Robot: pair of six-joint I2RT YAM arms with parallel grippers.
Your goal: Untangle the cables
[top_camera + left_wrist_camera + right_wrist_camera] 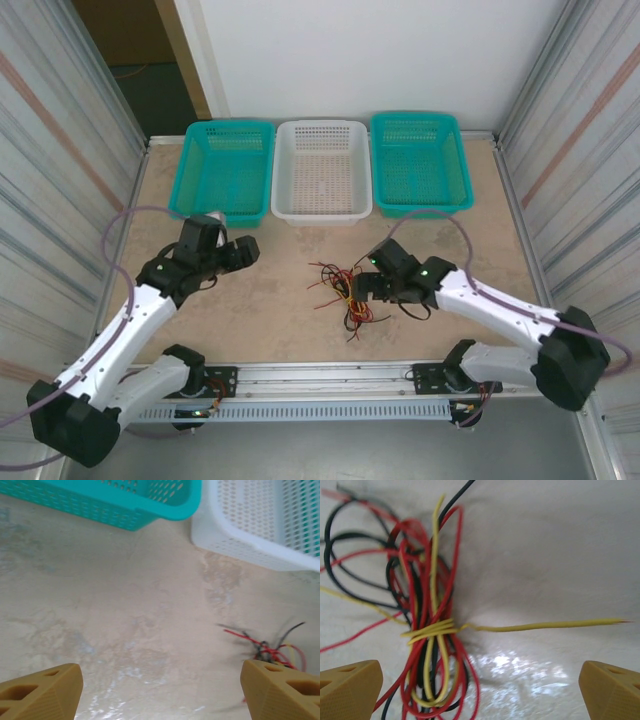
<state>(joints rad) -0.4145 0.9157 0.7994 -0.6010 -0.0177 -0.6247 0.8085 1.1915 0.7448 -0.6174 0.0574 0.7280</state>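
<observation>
The cables [345, 295] lie as a tangled bunch of thin red, yellow and black wires on the table, just left of my right gripper [362, 284]. In the right wrist view the bundle [427, 630] sits toward the left finger. A yellow wire is wound around its middle, and that wire's free end [550, 626] runs out to the right. My right gripper [480, 692] is open, its fingers wide apart over the table. My left gripper [246, 250] is open and holds nothing, well to the left of the cables [270, 650], which show beside its right finger [280, 690].
Three baskets stand in a row at the back: teal [225, 170], white [322, 170] and teal [420, 160]. In the left wrist view the teal [125, 500] and white [250, 525] baskets lie ahead. Corrugated walls close both sides, and a metal rail [330, 375] runs along the front.
</observation>
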